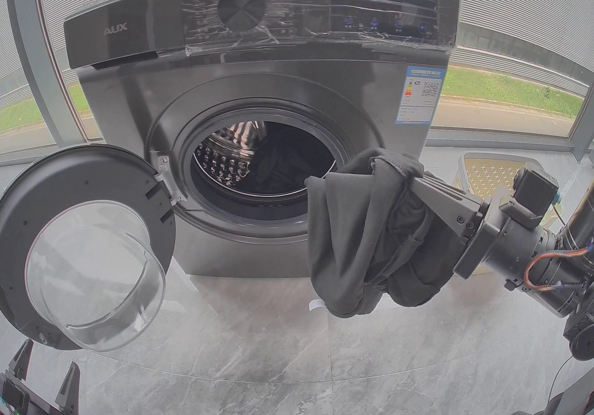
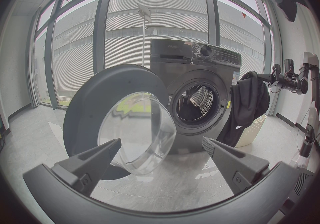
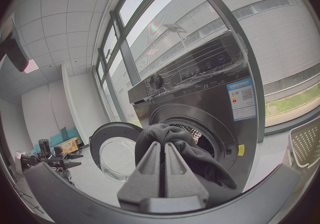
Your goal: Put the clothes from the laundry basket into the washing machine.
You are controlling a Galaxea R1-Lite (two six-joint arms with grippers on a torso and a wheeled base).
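Note:
A dark grey garment [image 1: 365, 237] hangs in the air in front of the washing machine [image 1: 260, 82], just right of its open drum [image 1: 263, 159]. My right gripper [image 1: 416, 182] is shut on the garment's top fold, seen close up in the right wrist view as the right gripper [image 3: 162, 146] pinching the cloth [image 3: 186, 151]. Some dark cloth lies inside the drum. My left gripper [image 1: 43, 370] is low at the front left, open and holding nothing; its fingers [image 2: 96, 159] stand wide apart. The laundry basket [image 1: 492, 175] sits on the floor right of the machine.
The round machine door [image 1: 83, 243] is swung fully open to the left, its glass bowl facing out. Grey tiled floor [image 1: 266, 342] lies in front of the machine. Large windows stand behind it.

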